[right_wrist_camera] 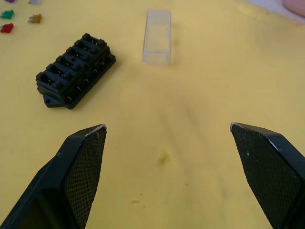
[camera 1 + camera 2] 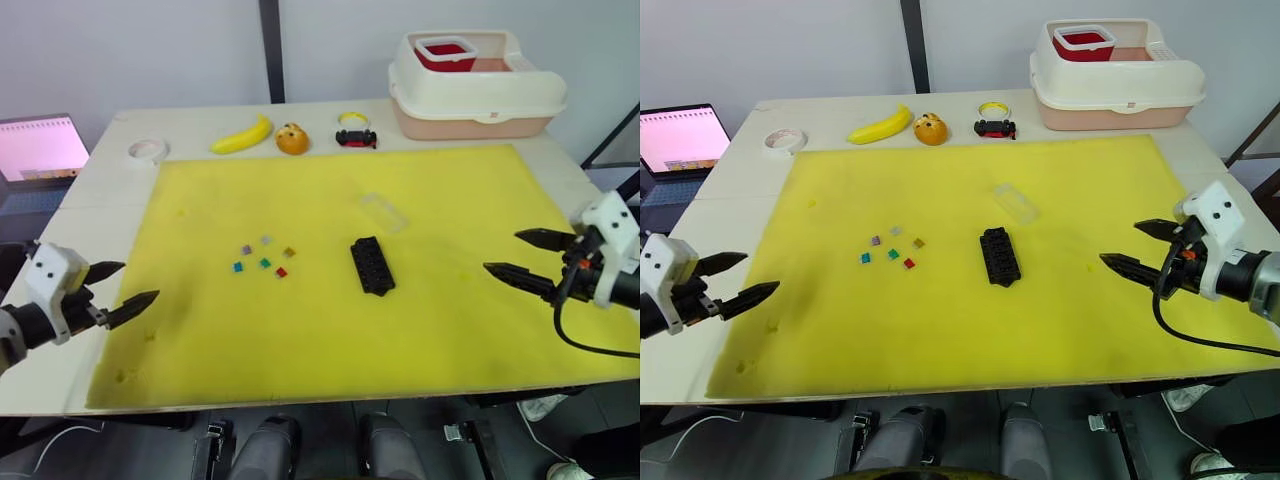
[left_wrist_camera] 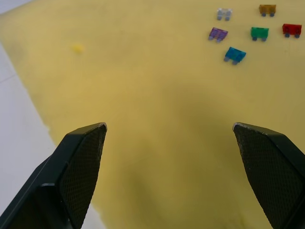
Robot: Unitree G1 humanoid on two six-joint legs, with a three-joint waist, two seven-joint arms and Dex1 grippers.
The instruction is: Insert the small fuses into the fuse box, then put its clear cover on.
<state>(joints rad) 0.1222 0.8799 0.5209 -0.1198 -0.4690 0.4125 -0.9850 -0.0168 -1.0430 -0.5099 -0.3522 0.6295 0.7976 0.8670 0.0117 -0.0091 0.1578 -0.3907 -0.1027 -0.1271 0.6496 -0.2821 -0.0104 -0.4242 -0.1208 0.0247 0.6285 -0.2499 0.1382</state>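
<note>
Six small fuses (image 2: 262, 256) mid-mat; fuse box (image 2: 371, 266) apart.

Pale table (image 2: 100, 200), grey wall (image 2: 150, 50), laptop (image 2: 40, 150) left.

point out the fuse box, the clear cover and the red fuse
fuse box (image 2: 372, 266), left eye view, middle of its slotted top
clear cover (image 1: 157, 37), right wrist view, centre of its top face
red fuse (image 3: 291, 29), left wrist view, its body

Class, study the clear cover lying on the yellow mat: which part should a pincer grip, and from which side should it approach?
Probably across its two long side walls, coming from above. The clear cover is a narrow oblong lying flat on the yellow mat, apart from the fuse box, so its short width suits the open right pincer, which is nearer.
</note>
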